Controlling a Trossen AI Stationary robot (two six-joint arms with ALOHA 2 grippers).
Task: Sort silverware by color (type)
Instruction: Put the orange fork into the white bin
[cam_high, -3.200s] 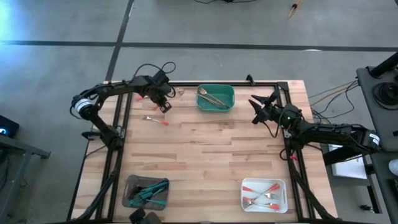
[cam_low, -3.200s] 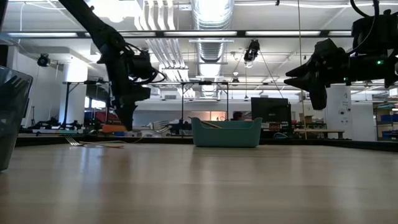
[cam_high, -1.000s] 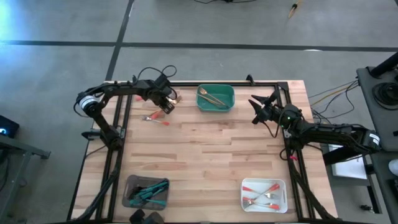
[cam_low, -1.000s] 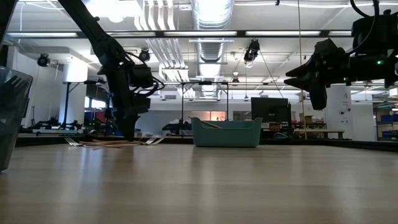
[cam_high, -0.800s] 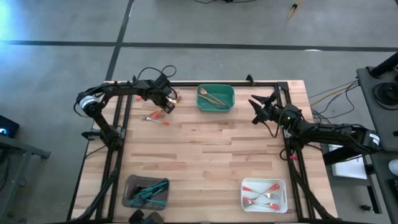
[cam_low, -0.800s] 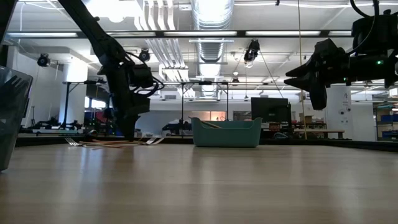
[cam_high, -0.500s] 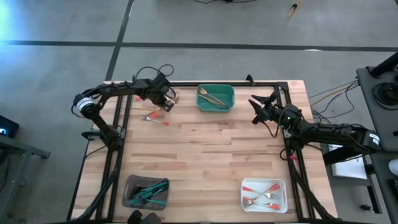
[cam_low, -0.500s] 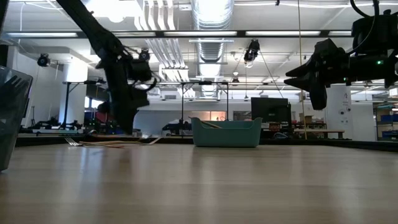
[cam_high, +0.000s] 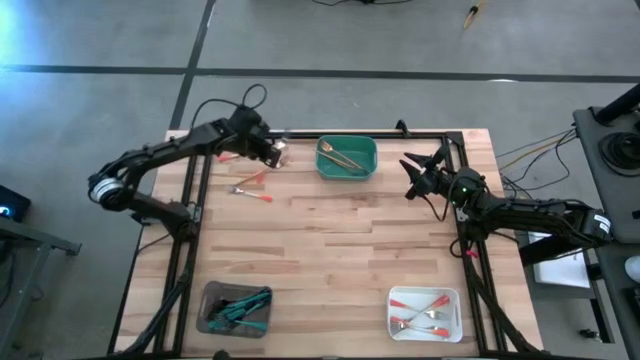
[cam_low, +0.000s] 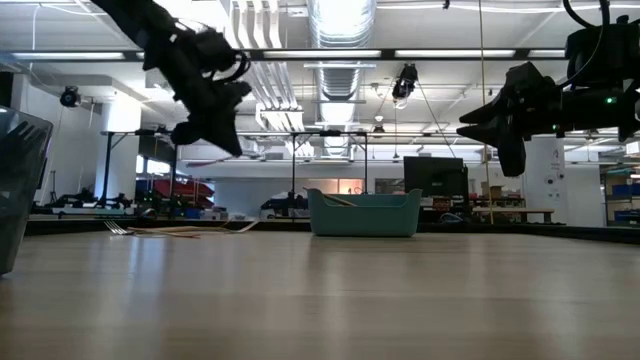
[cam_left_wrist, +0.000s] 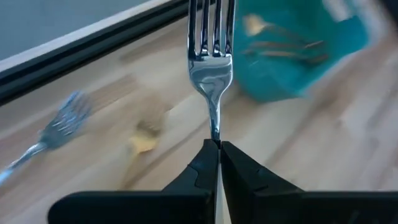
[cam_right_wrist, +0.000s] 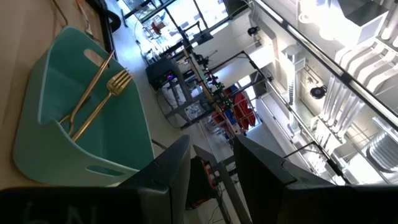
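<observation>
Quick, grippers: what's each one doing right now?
Left gripper: shut on a fork, lifted off the table.
Right gripper: open, empty, waiting near the green tray.

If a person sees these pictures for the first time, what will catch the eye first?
The left gripper, lifted above the table's far left corner, is shut on a silver fork that points toward the green tray holding gold pieces. Below it, loose silverware lies on the wood. The right gripper waits open beside the green tray.
</observation>
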